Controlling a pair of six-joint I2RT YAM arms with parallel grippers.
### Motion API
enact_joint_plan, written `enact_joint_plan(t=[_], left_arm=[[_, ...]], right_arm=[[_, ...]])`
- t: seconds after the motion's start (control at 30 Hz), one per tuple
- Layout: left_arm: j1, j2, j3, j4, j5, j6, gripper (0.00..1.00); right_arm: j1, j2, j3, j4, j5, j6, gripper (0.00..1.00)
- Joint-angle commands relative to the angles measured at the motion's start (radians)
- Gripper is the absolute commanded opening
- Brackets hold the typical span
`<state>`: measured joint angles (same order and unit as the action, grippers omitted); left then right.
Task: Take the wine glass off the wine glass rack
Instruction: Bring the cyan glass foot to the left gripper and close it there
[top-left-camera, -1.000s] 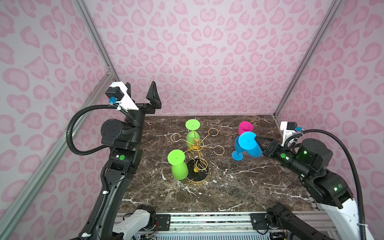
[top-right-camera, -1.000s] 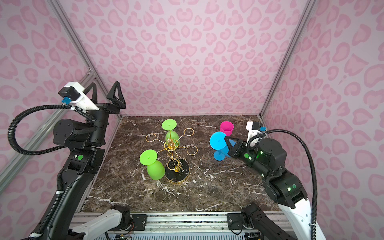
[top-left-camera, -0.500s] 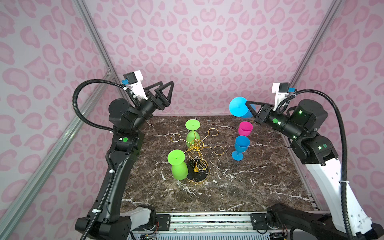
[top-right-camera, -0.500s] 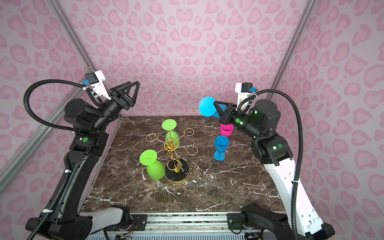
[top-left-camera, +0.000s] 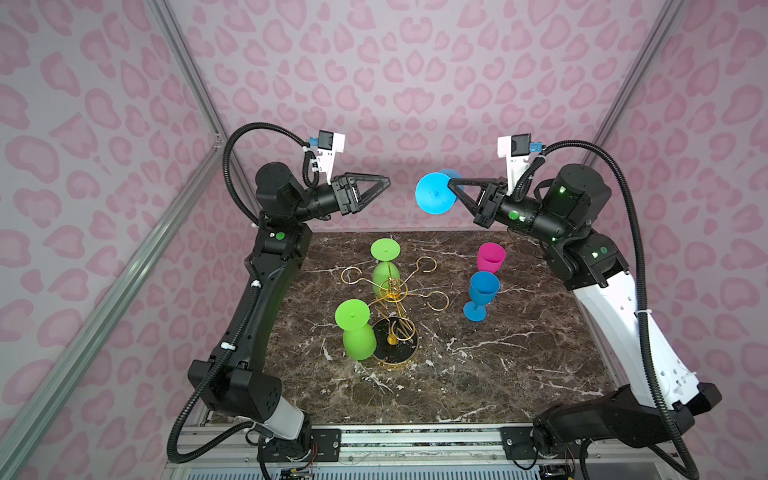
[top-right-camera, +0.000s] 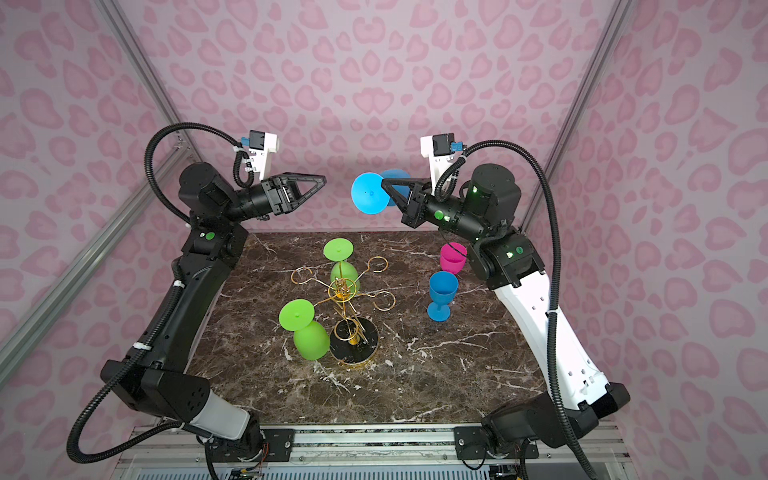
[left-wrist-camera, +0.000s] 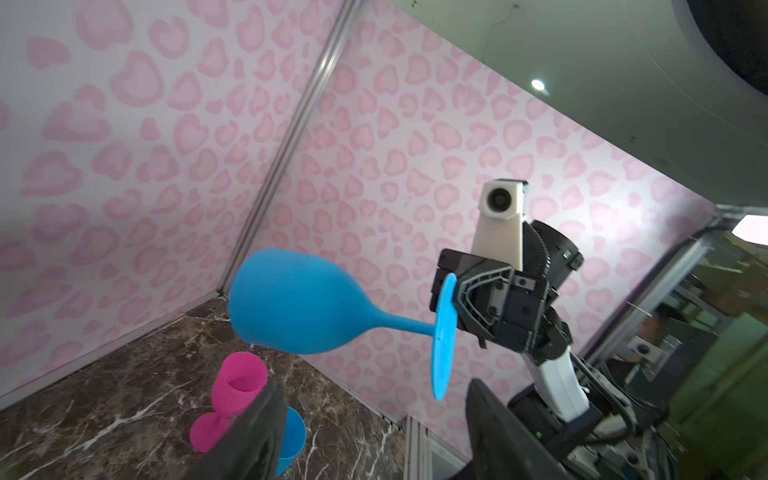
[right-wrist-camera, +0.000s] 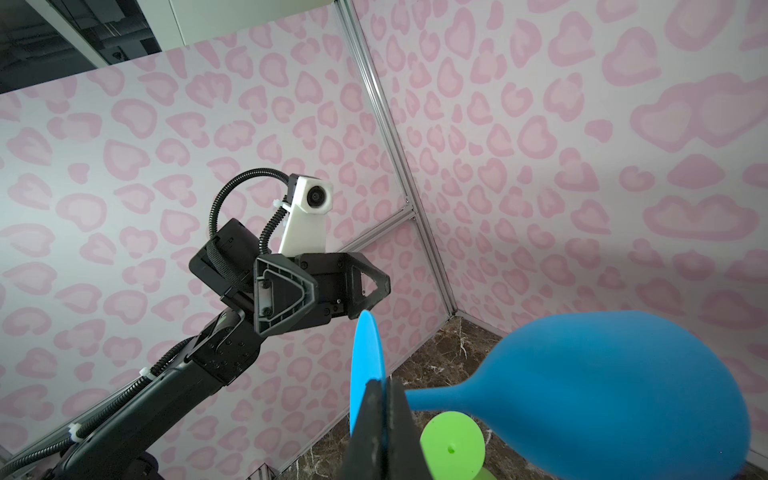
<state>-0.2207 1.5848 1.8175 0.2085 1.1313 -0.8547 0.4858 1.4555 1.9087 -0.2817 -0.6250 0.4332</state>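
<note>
High above the back of the table, my right gripper (top-left-camera: 451, 185) (top-right-camera: 384, 183) (right-wrist-camera: 380, 390) is shut on the round foot of a blue wine glass (top-left-camera: 434, 193) (top-right-camera: 370, 193) (left-wrist-camera: 291, 307) (right-wrist-camera: 602, 395). The glass lies sideways in the air. My left gripper (top-left-camera: 385, 183) (top-right-camera: 323, 179) (left-wrist-camera: 374, 386) faces that foot from a short way off, open and empty. The gold wine glass rack (top-left-camera: 390, 291) (top-right-camera: 343, 289) stands mid-table on its black base. Two green glasses (top-left-camera: 352, 316) (top-left-camera: 385, 249) (top-right-camera: 296, 314) (top-right-camera: 338, 250) hang upside down from it.
A second blue glass (top-left-camera: 483, 289) (top-right-camera: 443, 286) and a pink glass (top-left-camera: 490, 257) (top-right-camera: 453, 257) (left-wrist-camera: 239, 382) stand upright on the marble table (top-left-camera: 457, 382), right of the rack. Patterned pink walls close in the back and both sides.
My right arm has lifted the blue wine glass from beside the standing glasses up and toward the middle. My left gripper has swung round to face it, and its jaws have narrowed somewhat.
</note>
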Motion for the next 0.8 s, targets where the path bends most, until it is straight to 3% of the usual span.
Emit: enact_joint_plan(t=[0.0,0.33,0.77], left_arm=[[-0.017,0.035,0.043,0.045,0.122,-0.027,0.69],[-0.043,0.081,0.084,0.049,0.162,-0.045,0.64],[-0.072,0.089,0.096,0.055,0.165,-0.063,0.44]], right_arm=[[0.018,0.028,0.035,0.024,-0.033,-0.042,0.00],[0.046,0.109,0.102,0.034,-0.038,-0.046,0.00],[0.069,0.163,0.143,0.091,-0.024,-0.030,0.00]])
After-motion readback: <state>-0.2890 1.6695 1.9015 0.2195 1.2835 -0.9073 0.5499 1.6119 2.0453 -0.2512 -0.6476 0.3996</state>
